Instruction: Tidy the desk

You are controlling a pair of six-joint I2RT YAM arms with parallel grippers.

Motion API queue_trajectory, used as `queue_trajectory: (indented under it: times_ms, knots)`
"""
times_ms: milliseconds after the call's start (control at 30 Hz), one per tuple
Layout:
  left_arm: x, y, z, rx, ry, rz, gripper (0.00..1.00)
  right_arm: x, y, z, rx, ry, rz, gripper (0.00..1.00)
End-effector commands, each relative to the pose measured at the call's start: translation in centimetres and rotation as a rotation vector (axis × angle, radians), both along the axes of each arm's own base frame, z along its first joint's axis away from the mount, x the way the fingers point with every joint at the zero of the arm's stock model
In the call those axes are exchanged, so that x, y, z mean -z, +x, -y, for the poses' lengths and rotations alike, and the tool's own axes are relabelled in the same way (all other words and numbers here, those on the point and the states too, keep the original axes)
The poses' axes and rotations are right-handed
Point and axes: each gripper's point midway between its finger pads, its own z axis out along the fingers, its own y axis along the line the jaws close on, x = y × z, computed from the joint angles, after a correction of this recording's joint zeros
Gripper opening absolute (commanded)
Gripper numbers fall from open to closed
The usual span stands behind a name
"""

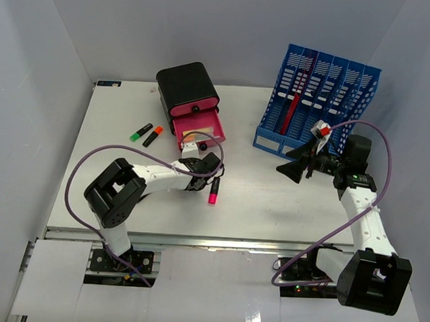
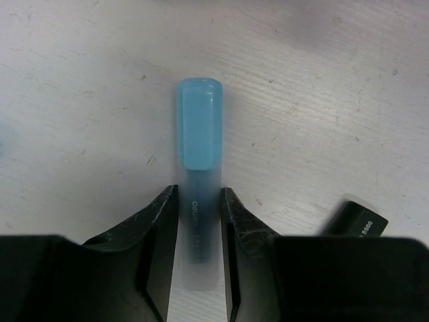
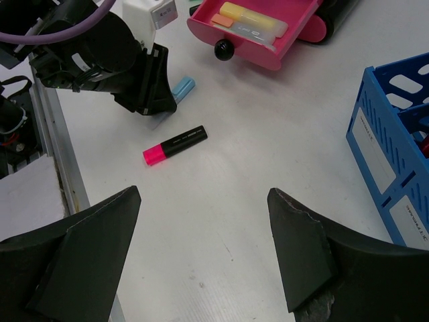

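A blue highlighter (image 2: pixel 198 134) lies flat on the white desk (image 1: pixel 270 207) in front of the open pink drawer (image 1: pixel 199 128). My left gripper (image 2: pixel 199 191) reaches down over it. Both black fingers press against the sides of its pale barrel, and the light blue cap (image 3: pixel 183 87) sticks out past the fingertips. A pink-capped black highlighter (image 1: pixel 214 191) rests on the desk just right of that gripper. My right gripper (image 3: pixel 204 201) hovers wide open above bare desk, near the file rack, with nothing between its fingers.
The black drawer unit (image 1: pixel 187 91) stands at the back; its open drawer (image 3: pixel 255 30) holds yellow and orange items. A green highlighter (image 1: pixel 141 132) and an orange one (image 1: pixel 153 135) lie to its left. The blue file rack (image 1: pixel 316 94) stands at the back right.
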Motion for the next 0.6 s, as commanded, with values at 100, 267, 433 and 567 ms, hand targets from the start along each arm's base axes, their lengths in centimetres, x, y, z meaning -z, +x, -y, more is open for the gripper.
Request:
queue_trajectory:
  times_ms: [100,267,433,567]
  knots:
    - [0.6,-3.4,-1.1,0.040,-0.078,-0.064,0.19,-0.4,-0.2,0.0,-0.019,0.018,0.018,0.83]
    - [-3.6,-3.8,2.2,0.286,-0.206,-0.023,0.10,-0.4,-0.2,0.0,-0.020,0.021,0.015,0.83]
    - [-10.7,-3.8,4.6,0.783,-0.142,0.124,0.07,-0.4,-0.1,0.1,-0.018,0.022,0.017,0.83]
    - [-14.2,-2.7,4.5,0.999,0.030,0.211,0.05,-0.4,-0.2,0.1,-0.022,0.025,0.014,0.83]
